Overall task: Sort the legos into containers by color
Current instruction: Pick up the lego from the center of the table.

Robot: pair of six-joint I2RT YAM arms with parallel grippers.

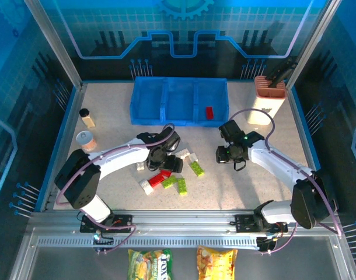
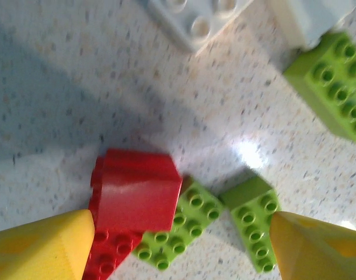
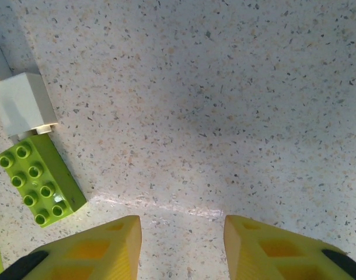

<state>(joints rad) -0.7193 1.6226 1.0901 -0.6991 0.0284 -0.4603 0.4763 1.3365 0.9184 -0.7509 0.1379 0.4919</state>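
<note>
Left wrist view: left gripper [image 2: 182, 217], wide open and empty, brackets the red lego [image 2: 137, 195] at lower left, below the fingers; right gripper [image 3: 182, 224], half-open and empty, is farther.

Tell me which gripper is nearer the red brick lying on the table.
Left. The left gripper hangs right above the red brick, jaws open. The right gripper hangs over bare table farther right, past a lime green brick and a white brick.

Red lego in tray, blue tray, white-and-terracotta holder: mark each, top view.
red lego [image 1: 209, 112], top external view, middle of its top.
blue tray [image 1: 147, 102], top external view, bare floor of left compartment.
white-and-terracotta holder [image 1: 269, 87], top external view, terracotta upper part.
</note>
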